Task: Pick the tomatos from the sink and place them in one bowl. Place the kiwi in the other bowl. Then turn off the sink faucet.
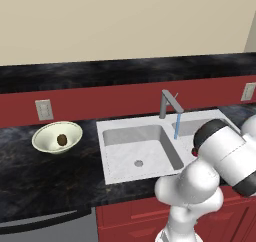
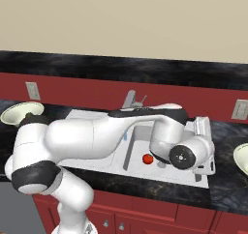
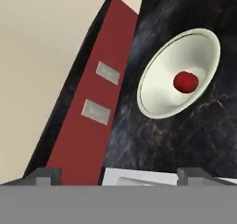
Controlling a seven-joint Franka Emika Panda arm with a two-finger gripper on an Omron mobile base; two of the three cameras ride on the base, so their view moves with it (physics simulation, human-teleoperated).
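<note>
glossy white rounded arm [image 2: 92, 136], dark joint bands, grey round wrist cap

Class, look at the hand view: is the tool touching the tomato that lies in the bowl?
Apart. In the hand view the tomato rests inside the bowl, with dark counter showing between it and the open tool.

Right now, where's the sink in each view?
Left base view: the sink lies centre, slightly right.
Right base view: centre, partly behind the arm.
Hand view: bottom edge, a white corner.
Shared landmark: the red backsplash band.
</note>
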